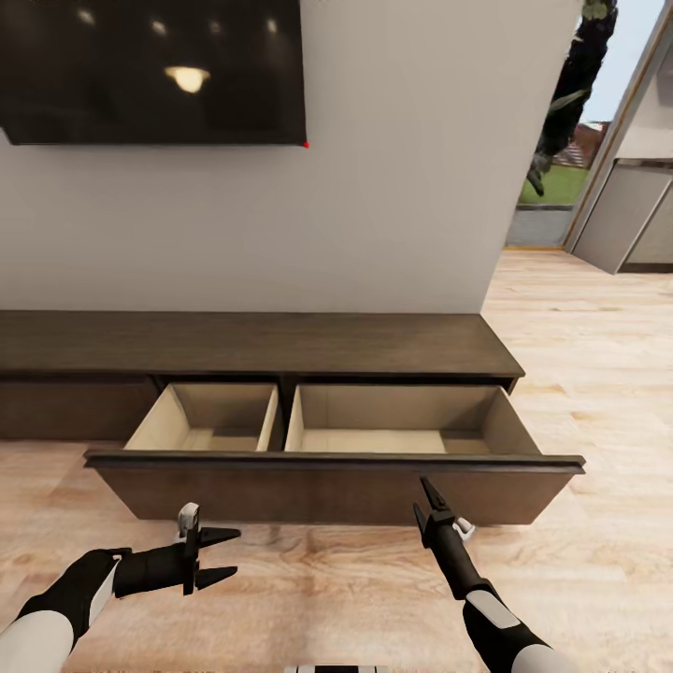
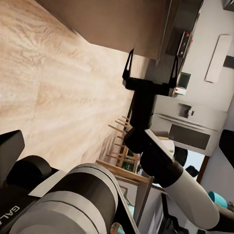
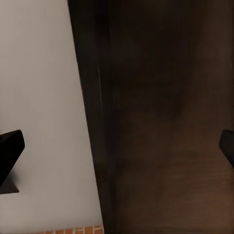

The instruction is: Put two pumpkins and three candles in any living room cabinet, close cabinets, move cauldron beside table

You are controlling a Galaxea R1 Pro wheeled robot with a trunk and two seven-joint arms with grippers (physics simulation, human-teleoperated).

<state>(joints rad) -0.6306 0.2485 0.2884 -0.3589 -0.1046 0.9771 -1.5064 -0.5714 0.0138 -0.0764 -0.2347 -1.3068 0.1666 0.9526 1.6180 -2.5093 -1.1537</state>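
The long dark-brown cabinet (image 1: 252, 341) stands against the white wall. Its wide drawer (image 1: 327, 491) is pulled out over the floor, and what I can see of its two beige compartments is bare. My left gripper (image 1: 222, 556) hovers open below the drawer front, pointing right. My right gripper (image 1: 427, 488) points up at the drawer front, just short of it. Its fingers are spread wide in the left wrist view (image 2: 151, 66) and the right wrist view (image 3: 117, 151), which faces dark wood (image 3: 165, 122). Pumpkins, candles, cauldron and table are out of view.
A black TV (image 1: 150, 70) hangs on the wall above the cabinet. Light wood floor (image 1: 598, 374) runs to the right toward a window and grey units (image 1: 636, 215). The left wrist view looks past wooden chairs (image 2: 122, 146) to an oven (image 2: 187, 129).
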